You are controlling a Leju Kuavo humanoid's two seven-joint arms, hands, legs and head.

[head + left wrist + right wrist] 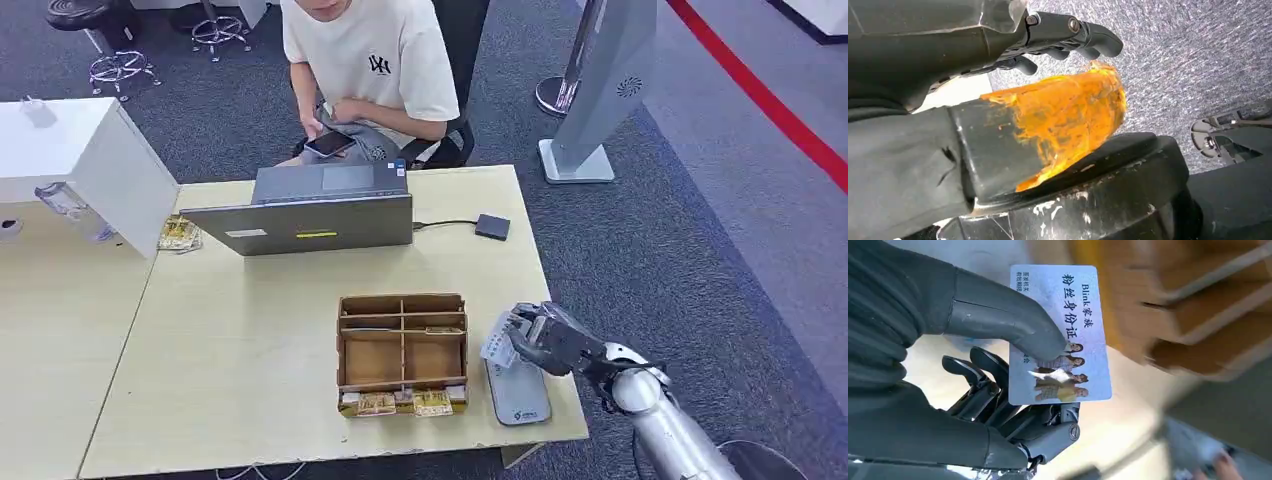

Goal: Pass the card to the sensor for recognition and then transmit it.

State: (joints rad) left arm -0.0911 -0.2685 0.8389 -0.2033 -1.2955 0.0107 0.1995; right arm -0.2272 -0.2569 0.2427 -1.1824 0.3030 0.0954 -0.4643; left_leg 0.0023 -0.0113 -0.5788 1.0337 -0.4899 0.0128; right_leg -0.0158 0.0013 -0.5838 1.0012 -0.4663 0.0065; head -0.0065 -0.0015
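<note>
The card (1060, 335) pinched in the robot's right hand (998, 390) reads "Blink 家族" and "粉丝身份证" in dark print, above a row of small portraits. Behind the laptop (315, 215), the seated person's cream T-shirt (375, 55) bears an interlocked "NY" logo.

1. My right arm (665, 425) reaches up and forward from below.
2. My right hand (545, 340) pinches the card (1060, 332), thumb (1013, 322) on its face, darker fingers (998, 395) curled behind.
3. My left hand (1058, 37) hangs, open, holding nothing.

Pale blue card (1068, 330), black print; brown organizer (403, 353).
</note>
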